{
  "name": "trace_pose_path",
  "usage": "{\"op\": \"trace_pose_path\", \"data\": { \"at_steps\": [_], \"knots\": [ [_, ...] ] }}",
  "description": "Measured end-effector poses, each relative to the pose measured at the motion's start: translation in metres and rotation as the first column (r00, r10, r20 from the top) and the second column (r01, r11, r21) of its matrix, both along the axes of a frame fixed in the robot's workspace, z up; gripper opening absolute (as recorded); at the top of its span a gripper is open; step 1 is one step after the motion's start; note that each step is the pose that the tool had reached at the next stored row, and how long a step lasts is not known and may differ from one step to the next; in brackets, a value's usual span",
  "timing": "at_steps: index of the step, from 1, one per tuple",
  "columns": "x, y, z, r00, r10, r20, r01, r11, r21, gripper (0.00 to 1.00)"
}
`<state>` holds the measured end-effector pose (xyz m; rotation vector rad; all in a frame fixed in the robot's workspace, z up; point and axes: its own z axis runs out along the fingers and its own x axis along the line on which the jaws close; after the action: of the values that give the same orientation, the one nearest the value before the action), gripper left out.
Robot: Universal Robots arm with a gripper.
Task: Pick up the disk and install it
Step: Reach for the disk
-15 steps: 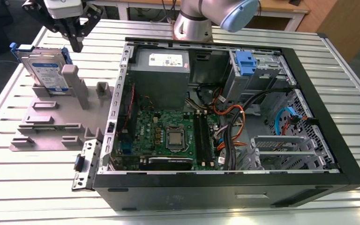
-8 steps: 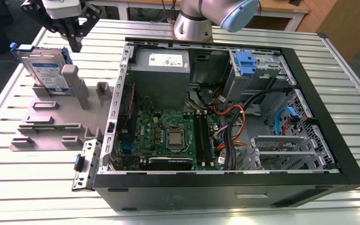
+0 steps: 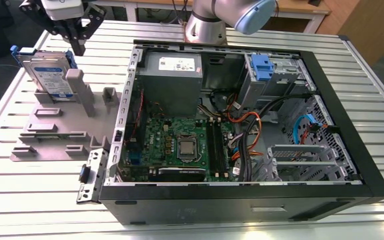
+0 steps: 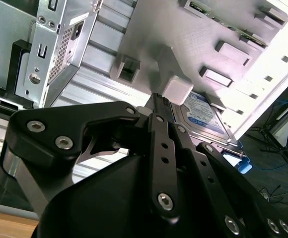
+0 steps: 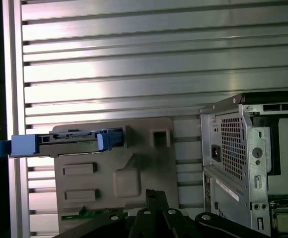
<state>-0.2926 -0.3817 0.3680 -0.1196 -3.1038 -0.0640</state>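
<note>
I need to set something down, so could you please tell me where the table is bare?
The table is bare below the grey holder at the exterior view's lower left, and in the strip beyond the computer case at the exterior view's right. Crowded: the gap between holder and case, and around the disk, near the gripper.

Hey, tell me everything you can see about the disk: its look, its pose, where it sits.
The disk is a flat silver drive with a white-and-blue label, framed by a blue plastic caddy whose tabs stick out at both ends. It stands on edge in a slot of the grey holder on the table, to the exterior view's left of the open case. The gripper hangs just above and beside it, apparently not touching.
</note>
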Motion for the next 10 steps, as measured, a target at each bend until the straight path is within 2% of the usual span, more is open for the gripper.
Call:
{"op": "trace_pose_path", "data": {
  "at_steps": [10],
  "knots": [
    [-0.0039, 0.0, -0.0012, 1.0, 0.0, 0.0001, 0.0, 1.0, 0.0, 0.11]
  ]
}}
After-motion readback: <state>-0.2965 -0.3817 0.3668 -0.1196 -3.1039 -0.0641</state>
